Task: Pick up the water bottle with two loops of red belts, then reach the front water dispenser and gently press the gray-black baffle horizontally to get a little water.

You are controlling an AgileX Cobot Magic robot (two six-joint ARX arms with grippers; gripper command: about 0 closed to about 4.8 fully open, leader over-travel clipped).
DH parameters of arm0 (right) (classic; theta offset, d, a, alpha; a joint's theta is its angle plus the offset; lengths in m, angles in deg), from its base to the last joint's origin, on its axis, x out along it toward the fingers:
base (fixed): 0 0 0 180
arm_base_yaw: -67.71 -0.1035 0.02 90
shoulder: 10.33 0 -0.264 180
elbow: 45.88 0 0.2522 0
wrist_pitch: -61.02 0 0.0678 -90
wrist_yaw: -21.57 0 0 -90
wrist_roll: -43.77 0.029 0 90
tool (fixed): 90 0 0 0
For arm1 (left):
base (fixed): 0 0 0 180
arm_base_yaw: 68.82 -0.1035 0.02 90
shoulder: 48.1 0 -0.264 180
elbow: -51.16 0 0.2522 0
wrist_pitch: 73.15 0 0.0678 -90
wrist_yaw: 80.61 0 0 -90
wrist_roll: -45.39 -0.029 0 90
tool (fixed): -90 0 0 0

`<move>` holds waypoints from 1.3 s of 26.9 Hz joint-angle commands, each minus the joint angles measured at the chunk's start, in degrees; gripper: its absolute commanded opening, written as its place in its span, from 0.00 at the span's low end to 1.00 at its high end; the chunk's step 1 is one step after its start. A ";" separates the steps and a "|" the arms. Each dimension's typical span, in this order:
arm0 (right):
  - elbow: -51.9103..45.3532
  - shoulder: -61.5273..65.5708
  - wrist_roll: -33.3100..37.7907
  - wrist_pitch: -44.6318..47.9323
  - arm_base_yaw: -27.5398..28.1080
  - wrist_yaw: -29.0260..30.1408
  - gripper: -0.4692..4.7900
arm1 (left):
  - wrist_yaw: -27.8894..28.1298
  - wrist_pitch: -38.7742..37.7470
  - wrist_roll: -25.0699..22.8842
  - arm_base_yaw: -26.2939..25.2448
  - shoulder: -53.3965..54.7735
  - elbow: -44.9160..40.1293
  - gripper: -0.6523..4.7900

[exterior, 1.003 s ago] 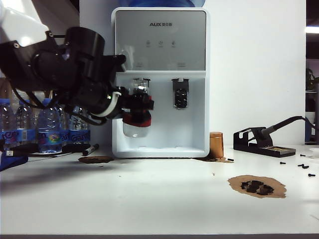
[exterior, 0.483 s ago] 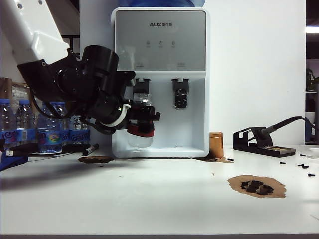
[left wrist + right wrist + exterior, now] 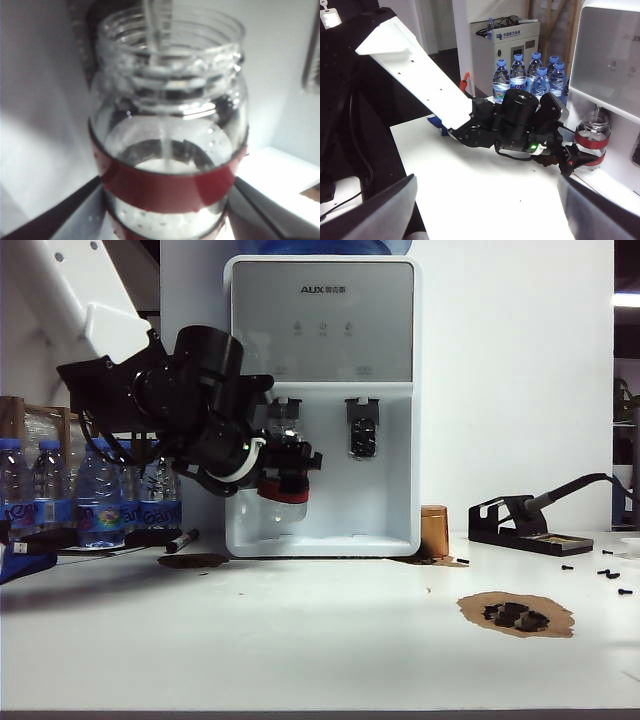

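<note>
Left gripper (image 3: 288,478) clamps the bottle (image 3: 283,462) around its lower body, jaws closed on the glass at the red bands. The bottle is upright, off the table (image 3: 320,640), inside the dispenser (image 3: 322,400) bay on the left side, mouth right under the left tap (image 3: 285,412). In the left wrist view a thin stream of water (image 3: 161,75) falls through the bottle (image 3: 167,130) mouth; the glass is wet with droplets, and the dark fingers (image 3: 60,215) show at either side of its base. In the right wrist view the left gripper (image 3: 577,159) holds the bottle (image 3: 591,141) against the dispenser (image 3: 612,65) front.

Right gripper (image 3: 485,210) hangs high at the right side of the table (image 3: 470,200), jaws spread wide, nothing between them, well apart from the bottle.

Blue-capped bottles (image 3: 90,490) stand left of the dispenser, a marker (image 3: 181,540) in front of them. A copper cup (image 3: 433,532) sits just right of the dispenser, an iron stand (image 3: 525,525) farther right.
</note>
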 commanded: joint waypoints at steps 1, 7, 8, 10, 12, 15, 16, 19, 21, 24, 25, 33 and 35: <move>0.15 -0.13 0.15 0.61 -0.31 0.42 1.00 | 0.94 1.84 0.61 -0.79 -0.24 0.48 0.11; 0.15 -0.13 0.15 0.63 -0.42 0.39 1.00 | 0.94 1.81 1.01 -0.74 -0.24 0.48 0.11; 0.15 -0.13 0.15 0.61 -0.42 0.39 1.00 | 0.94 1.84 1.01 -0.74 -0.24 0.48 0.11; 0.15 -0.11 0.15 0.63 -0.42 0.37 1.00 | 0.96 1.84 0.98 -0.74 -0.31 0.48 0.11; 0.15 -0.11 0.15 0.63 -0.42 0.37 1.00 | 0.96 1.75 0.98 -0.74 -0.46 0.48 0.11; 0.15 -0.11 0.13 0.63 -0.42 0.37 1.00 | 0.98 1.31 0.90 -0.59 -1.16 0.44 0.11; 0.15 -0.11 0.13 0.63 -0.42 0.37 1.00 | 0.92 0.59 0.90 -0.57 -1.68 0.39 0.11; 0.15 -0.11 0.15 0.61 -0.42 0.37 1.00 | 0.90 -2.25 0.94 -0.20 -4.11 0.28 0.11; 0.15 -0.11 0.15 0.61 -0.42 0.39 1.00 | 0.94 -2.43 0.92 0.20 -5.81 -0.39 0.11; 0.15 -0.11 0.15 0.59 -0.42 0.39 1.00 | 0.90 -2.54 0.90 1.42 -9.25 -3.74 0.11; 0.15 -0.11 0.15 0.61 -0.42 0.37 1.00 | 0.57 -2.56 0.92 1.51 -9.84 -4.68 0.11; 0.15 -0.83 0.11 0.24 -0.42 0.24 1.00 | 0.24 -1.40 0.85 3.32 -14.40 -17.16 0.11; 0.15 -0.83 0.13 0.20 -0.42 0.17 1.00 | 0.00 1.79 0.85 3.54 -18.03 -22.38 0.11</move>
